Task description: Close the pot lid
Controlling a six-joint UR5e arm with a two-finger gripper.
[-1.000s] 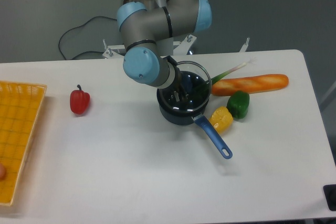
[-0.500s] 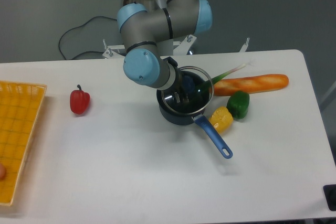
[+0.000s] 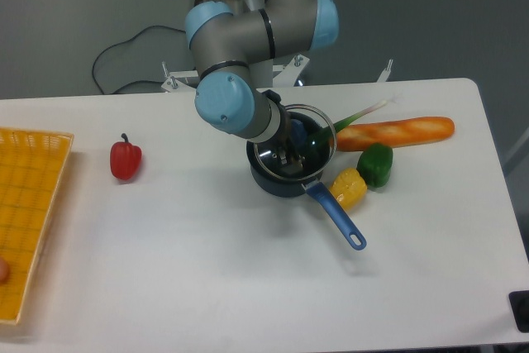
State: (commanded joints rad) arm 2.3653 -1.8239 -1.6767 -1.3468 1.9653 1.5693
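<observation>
The dark pot [image 3: 276, 184] stands mid-table, its blue handle [image 3: 337, 215] pointing toward the front right. The clear glass lid [image 3: 321, 135] with a thin metal rim rests tilted on the pot's mouth, covering most of it, its far right edge raised. The lid's blue knob [image 3: 297, 131] shows next to the wrist. My gripper [image 3: 286, 155] reaches down over the pot from the back left to the lid, with the dark fingers seen against the glass. Whether they grip the lid, and at exactly what point, is hard to make out.
A yellow pepper [image 3: 349, 187] and a green pepper [image 3: 376, 164] lie just right of the pot, touching its handle side. A baguette [image 3: 397, 131] and a green onion [image 3: 364, 111] lie behind them. A red pepper [image 3: 126, 159] and a yellow basket [image 3: 29, 212] are at the left.
The lid has come down from a steep tilt above the pot's back rim to a flatter tilt over the pot's mouth. The gripper moved slightly up.
</observation>
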